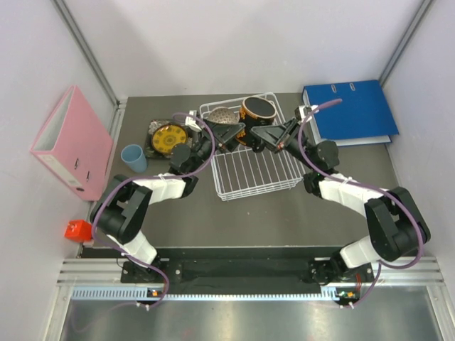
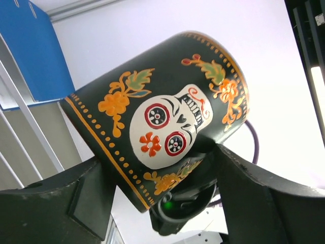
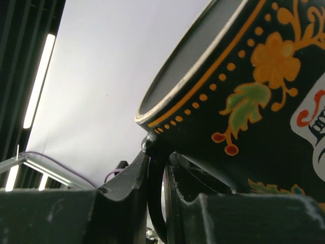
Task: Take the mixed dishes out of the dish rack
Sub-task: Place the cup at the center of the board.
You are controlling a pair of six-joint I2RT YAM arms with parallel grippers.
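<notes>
The dark mug with orange pattern (image 1: 257,108) is tilted over the far end of the white wire dish rack (image 1: 256,177). My right gripper (image 1: 264,133) is shut on its handle (image 3: 156,203), just below the rim; the mug (image 3: 244,101) fills the right wrist view. My left gripper (image 1: 236,133) is open, its jaws wide on either side of the mug's skull-painted lower side (image 2: 162,122). The speckled bowl (image 1: 222,116) sits in the rack's far left corner. The amber-yellow plate (image 1: 169,136) lies on the dark floral plate (image 1: 153,128) left of the rack. The light-blue cup (image 1: 133,157) stands upright nearby.
A blue binder (image 1: 350,111) lies flat at the far right, also in the left wrist view (image 2: 35,56). A pink binder (image 1: 71,142) stands at the left wall. A small red object (image 1: 77,229) sits at the near left edge.
</notes>
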